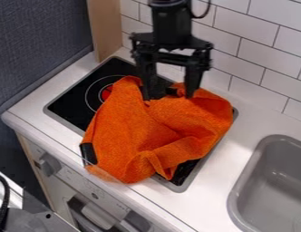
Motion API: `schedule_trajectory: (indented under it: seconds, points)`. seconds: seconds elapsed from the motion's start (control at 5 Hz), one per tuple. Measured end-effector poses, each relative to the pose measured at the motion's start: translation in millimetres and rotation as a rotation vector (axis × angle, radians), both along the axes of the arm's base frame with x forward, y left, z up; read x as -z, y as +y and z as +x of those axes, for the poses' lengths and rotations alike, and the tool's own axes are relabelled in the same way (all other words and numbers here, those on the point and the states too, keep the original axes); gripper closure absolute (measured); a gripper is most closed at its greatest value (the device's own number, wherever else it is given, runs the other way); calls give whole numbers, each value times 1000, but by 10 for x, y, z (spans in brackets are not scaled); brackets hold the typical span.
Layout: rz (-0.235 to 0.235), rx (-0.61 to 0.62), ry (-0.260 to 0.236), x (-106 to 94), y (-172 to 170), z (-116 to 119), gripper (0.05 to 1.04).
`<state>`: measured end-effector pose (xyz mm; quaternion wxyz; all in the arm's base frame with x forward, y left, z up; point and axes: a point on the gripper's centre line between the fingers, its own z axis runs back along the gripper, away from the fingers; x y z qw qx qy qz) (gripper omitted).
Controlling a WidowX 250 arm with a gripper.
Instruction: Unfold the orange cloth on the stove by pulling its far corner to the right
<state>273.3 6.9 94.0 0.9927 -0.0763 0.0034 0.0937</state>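
- We see the tool (168,94) over the back part of the stovetop (65,107), its two fingers spread apart and pointing down, with their tips at the upper edge of an orange cloth (159,129).
- The cloth lies rumpled across the stovetop, covering most of its middle and right side; we see folds near its lower end, and its front part reaches past the stovetop's front edge.
- On the cloth's left edge, at the stovetop's front, we notice a small black patch (88,153).
- Left of the cloth, we can see part of a ringed burner mark (106,92) with a red centre on the stovetop.
- We find the white countertop (27,111) around the stovetop, a grey sink (236,199) to its right, white wall tiles (253,52) behind it, and a knob (50,164) below its front edge.
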Motion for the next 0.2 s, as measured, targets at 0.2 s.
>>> schedule_trajectory:
  seconds: [0.2]
  points:
    - [15,3,-54,-19,145,158,83]
